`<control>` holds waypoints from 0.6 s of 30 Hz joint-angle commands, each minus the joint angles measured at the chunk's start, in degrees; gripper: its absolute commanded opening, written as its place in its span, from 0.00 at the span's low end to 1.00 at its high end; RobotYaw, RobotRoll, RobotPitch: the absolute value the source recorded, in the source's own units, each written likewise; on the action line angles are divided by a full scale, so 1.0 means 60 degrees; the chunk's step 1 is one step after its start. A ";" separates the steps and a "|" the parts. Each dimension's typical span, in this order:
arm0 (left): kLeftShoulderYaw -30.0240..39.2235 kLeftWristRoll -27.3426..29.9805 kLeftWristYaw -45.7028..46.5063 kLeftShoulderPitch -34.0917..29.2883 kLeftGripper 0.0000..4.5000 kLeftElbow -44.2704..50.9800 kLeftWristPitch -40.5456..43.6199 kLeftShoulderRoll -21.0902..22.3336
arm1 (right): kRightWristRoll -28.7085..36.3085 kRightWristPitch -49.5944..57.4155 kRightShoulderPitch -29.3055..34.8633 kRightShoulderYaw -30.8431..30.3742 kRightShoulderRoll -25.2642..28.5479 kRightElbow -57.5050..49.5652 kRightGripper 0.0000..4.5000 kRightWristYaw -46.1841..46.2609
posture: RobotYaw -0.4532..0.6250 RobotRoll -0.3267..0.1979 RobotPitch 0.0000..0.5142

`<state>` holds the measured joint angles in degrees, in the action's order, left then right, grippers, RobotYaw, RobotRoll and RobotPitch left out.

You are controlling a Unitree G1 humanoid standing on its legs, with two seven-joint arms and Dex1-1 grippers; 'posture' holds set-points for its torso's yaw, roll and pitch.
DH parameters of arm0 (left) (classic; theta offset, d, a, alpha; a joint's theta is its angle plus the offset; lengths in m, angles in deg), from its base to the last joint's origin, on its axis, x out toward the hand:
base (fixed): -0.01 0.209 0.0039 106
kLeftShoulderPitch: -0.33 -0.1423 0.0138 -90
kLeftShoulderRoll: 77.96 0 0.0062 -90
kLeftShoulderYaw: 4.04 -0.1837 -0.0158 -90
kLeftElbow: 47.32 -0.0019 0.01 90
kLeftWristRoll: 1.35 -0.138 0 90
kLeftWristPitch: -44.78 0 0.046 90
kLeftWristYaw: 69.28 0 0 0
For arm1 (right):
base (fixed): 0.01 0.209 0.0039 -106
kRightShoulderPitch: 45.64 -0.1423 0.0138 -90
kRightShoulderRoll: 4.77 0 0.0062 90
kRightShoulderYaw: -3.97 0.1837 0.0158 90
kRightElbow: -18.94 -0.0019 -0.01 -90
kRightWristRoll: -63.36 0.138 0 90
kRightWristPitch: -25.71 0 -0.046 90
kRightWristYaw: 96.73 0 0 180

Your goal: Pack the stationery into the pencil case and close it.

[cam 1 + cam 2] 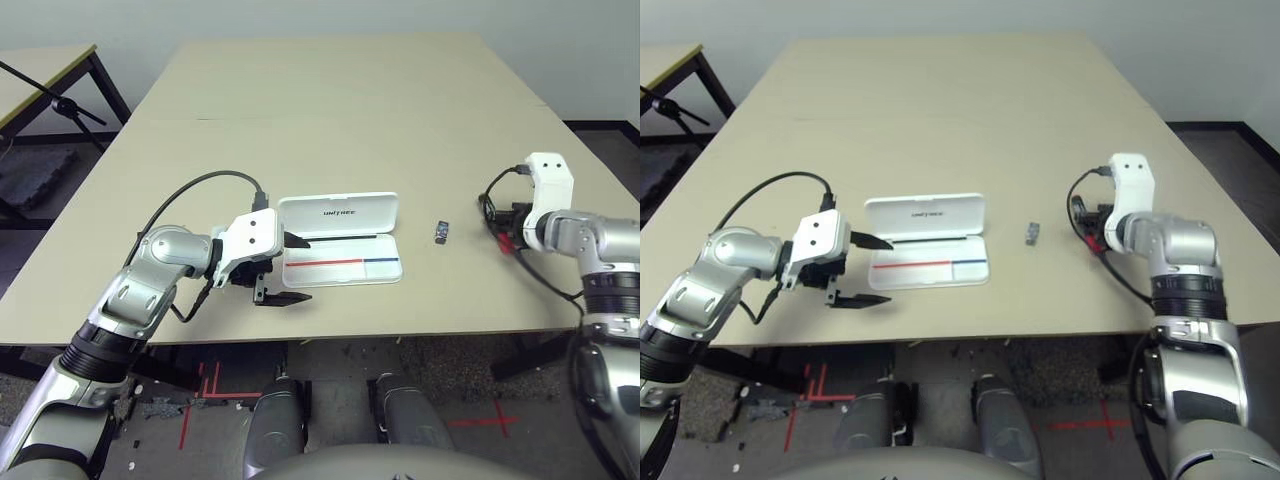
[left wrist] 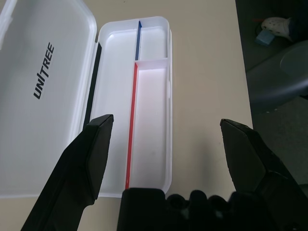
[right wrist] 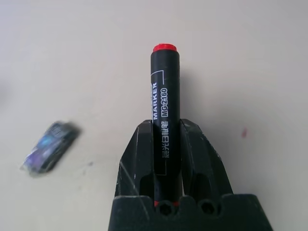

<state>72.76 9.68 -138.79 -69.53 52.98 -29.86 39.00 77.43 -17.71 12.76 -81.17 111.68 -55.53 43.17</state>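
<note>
- While the left gripper (image 1: 284, 268) hangs just over the near left part of the table (image 1: 330, 120), its two black fingers (image 2: 89, 159) stand wide apart with nothing between them, one near the front edge and the other up by the case lid.
- Just right of that gripper lies the pencil case (image 1: 340, 240), open and flat on the tabletop, roughly in the middle of the near half.
- Its tray (image 2: 149, 110) is the nearer half, white inside, with a red stripe running along the longer compartment and a blue one along the shorter compartment at the right end; a thin black strip runs beside the hinge.
- Its lid (image 1: 338, 213) is folded back on the far side, dark "UNITREE" lettering facing up.
- Right of the case, apart from it, a small dark clip-like piece (image 1: 441, 232) lies alone on the bare table.
- Farther right again, near the table's right edge, the right gripper (image 3: 168, 144) is clamped on the marker (image 3: 163, 101).
- Seen from the wrist, the marker's black barrel sticks out past the fingertips, white "MARKER" printing along it and a red tip at the outer end, above the table surface.
- A black cable (image 1: 492, 205) loops beside that wrist.
</note>
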 commanded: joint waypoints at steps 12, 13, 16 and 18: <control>0.0056 -0.0057 -0.0111 -0.0066 1.00 -0.0113 -0.0238 0.0407 | 0.0905 -0.3052 0.0008 -0.1224 0.1630 -0.1050 0.11 -0.6225 | 0.32 0.62 0.12; 0.0066 -0.0053 -0.0116 -0.0067 1.00 -0.0130 -0.0257 0.0432 | 0.0881 -0.3058 -0.0108 -0.1350 0.1663 -0.1059 0.11 -0.6430 | 0.32 0.62 0.12; 0.0113 -0.0059 -0.0113 -0.0081 1.00 -0.0177 -0.0299 0.0532 | 0.0719 -0.3129 -0.0439 -0.1871 0.1673 -0.1195 0.11 -0.6992 | 0.32 0.62 0.12; 0.0171 -0.0097 -0.0112 -0.0085 1.00 -0.0259 -0.0367 0.0625 | 0.0629 -0.3080 -0.0641 -0.2210 0.1563 -0.1347 0.11 -0.7214 | 0.33 0.62 0.12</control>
<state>73.41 9.69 -139.09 -69.81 52.46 -31.47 41.95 82.02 -35.99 9.83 -92.52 121.14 -62.09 1.25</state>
